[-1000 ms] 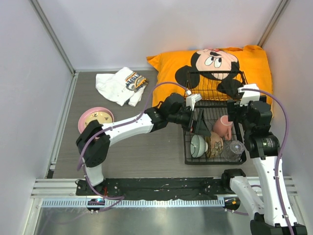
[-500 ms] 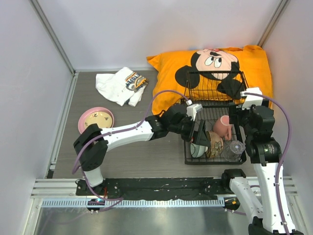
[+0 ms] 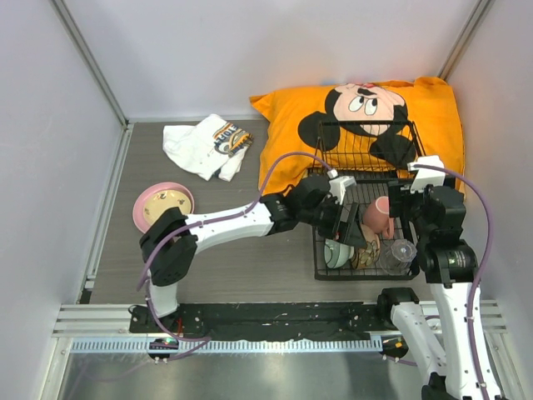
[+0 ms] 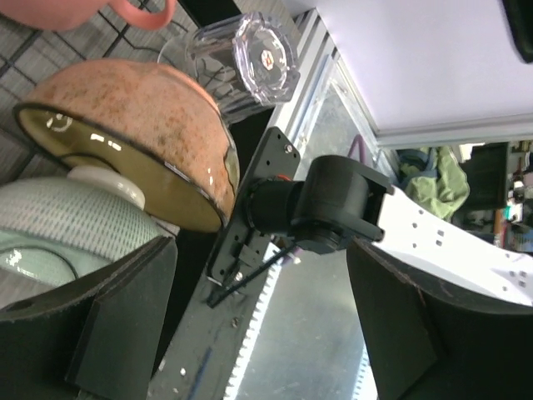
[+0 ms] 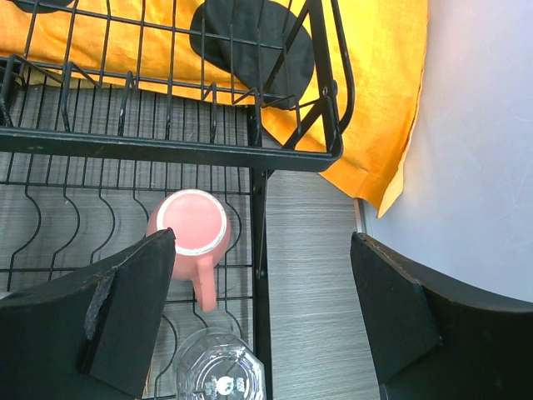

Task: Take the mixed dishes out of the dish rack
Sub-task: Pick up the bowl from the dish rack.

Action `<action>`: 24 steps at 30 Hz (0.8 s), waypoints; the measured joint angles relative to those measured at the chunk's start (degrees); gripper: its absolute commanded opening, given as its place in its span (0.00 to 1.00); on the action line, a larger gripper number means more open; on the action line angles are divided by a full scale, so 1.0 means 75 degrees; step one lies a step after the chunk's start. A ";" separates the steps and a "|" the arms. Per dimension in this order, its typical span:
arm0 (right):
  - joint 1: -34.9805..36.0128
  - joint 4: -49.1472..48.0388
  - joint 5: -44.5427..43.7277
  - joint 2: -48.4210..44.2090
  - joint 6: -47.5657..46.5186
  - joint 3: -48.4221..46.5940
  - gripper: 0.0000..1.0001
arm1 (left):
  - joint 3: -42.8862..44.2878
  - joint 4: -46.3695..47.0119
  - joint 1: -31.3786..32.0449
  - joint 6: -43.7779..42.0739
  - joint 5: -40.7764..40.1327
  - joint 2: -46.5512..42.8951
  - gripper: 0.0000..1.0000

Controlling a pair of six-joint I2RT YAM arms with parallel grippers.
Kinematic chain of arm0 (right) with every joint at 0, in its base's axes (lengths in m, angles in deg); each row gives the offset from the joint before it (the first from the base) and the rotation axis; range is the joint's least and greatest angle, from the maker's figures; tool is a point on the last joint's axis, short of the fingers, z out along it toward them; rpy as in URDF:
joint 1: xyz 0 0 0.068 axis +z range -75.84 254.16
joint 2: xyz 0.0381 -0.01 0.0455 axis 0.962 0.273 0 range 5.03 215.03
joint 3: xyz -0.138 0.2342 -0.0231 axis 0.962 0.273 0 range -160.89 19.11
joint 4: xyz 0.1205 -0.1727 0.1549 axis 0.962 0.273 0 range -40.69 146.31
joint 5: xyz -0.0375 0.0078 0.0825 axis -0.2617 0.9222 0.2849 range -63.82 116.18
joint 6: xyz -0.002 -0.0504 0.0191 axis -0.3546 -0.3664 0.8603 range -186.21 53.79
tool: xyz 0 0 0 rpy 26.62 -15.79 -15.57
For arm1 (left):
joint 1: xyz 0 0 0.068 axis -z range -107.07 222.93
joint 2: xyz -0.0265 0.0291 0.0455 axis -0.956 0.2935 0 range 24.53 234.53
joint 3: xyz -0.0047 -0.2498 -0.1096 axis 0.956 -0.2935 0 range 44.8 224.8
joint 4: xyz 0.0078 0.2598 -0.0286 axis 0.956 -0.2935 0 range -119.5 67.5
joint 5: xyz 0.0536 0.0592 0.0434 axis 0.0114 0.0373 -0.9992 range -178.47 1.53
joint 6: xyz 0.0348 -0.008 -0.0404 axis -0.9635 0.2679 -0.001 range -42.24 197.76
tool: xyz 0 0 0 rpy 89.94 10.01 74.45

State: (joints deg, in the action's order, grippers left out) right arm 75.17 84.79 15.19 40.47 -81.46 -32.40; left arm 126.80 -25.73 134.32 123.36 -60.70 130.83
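Observation:
The black wire dish rack (image 3: 366,276) stands at the right, its raised basket end resting on the orange pillow. In it are a pink mug (image 3: 381,218), a pale green bowl (image 3: 336,253), a brown bowl (image 3: 367,248) and a small clear glass (image 3: 402,250). My left gripper (image 3: 348,227) is open and empty, low over the two bowls. In its wrist view the brown bowl (image 4: 133,125) and green bowl (image 4: 67,225) lie at the upper left, beyond the left finger's tip. My right gripper (image 3: 421,198) is open and empty above the rack's right edge, with the mug (image 5: 191,225) and glass (image 5: 218,371) below. The tan plate (image 3: 168,203) lies on the pink plate (image 3: 143,202) at the left.
An orange Mickey Mouse pillow (image 3: 291,117) lies at the back right under the rack's far end. A crumpled white cloth (image 3: 204,146) lies at the back left. White walls enclose the table. The right arm's base (image 4: 316,204) shows in the left wrist view.
My left gripper has moved right and nearer, from the rack's left edge to over the bowls. My right gripper has shifted slightly towards the near side.

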 measured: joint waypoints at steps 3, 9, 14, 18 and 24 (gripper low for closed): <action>0.0000 0.0029 0.0000 -0.0102 -0.0003 0.0000 0.89 | 0.0169 -0.0052 0.0073 -0.0052 0.0047 0.0204 0.86; 0.0000 0.0213 0.0023 -0.0338 -0.0082 0.0067 0.89 | 0.0495 -0.0184 0.0213 -0.0119 0.0090 0.0545 0.83; -0.0003 0.0481 -0.0003 -0.0440 -0.0169 0.0102 0.89 | 0.0924 -0.0256 0.0312 -0.0140 0.0119 0.0892 0.79; -0.0003 0.0484 -0.0006 -0.0440 -0.0242 0.0131 0.89 | 0.1125 -0.0396 0.0338 -0.0169 0.0111 0.1011 0.76; -0.0003 0.0487 -0.0009 -0.0443 -0.0379 0.0224 0.89 | 0.1154 -0.0443 0.0361 -0.0353 0.0003 0.1064 0.74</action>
State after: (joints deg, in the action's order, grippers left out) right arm 75.15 88.44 15.13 37.15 -84.30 -30.71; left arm 135.45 -29.05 137.03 120.72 -60.68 138.81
